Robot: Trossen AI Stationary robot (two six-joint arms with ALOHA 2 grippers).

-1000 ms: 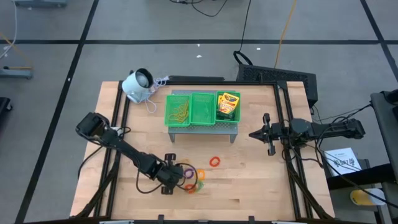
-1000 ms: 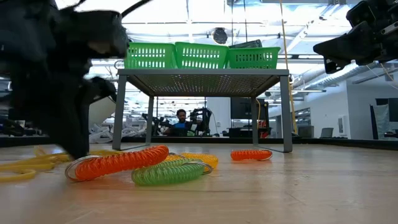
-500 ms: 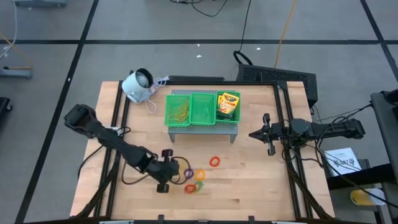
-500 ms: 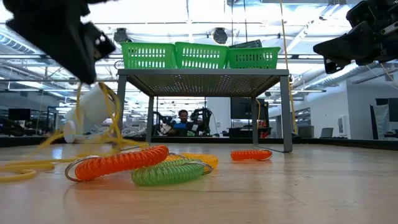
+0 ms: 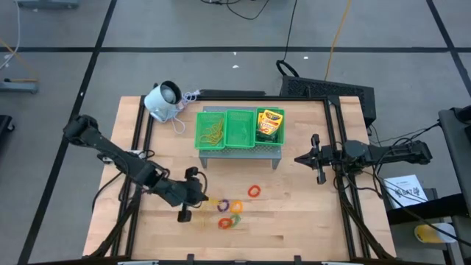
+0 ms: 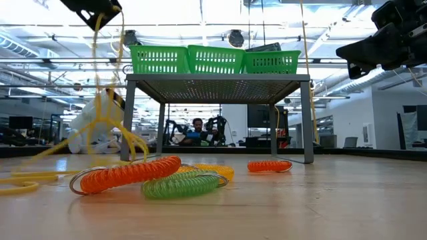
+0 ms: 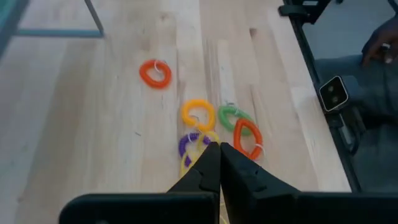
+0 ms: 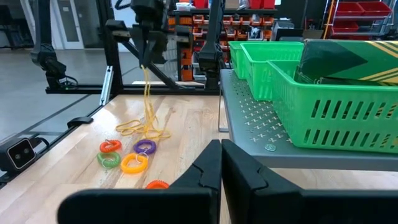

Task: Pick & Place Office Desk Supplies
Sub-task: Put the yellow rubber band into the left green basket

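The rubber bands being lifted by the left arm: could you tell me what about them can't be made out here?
- How many rubber bands: strands tangled and thin in the right wrist view.
- Grip point: left end effector cut by the low view's top edge.
- Left wrist view: its own fingers cover the strands.
- High view: strands too thin to see beside the left arm.

Yellow rubber bands (image 6: 107,113) dangle above coiled rings (image 6: 127,175).

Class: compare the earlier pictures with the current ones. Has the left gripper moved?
Yes. The left gripper, shut on the rubber bands, has risen, away from the rings, which stay put.
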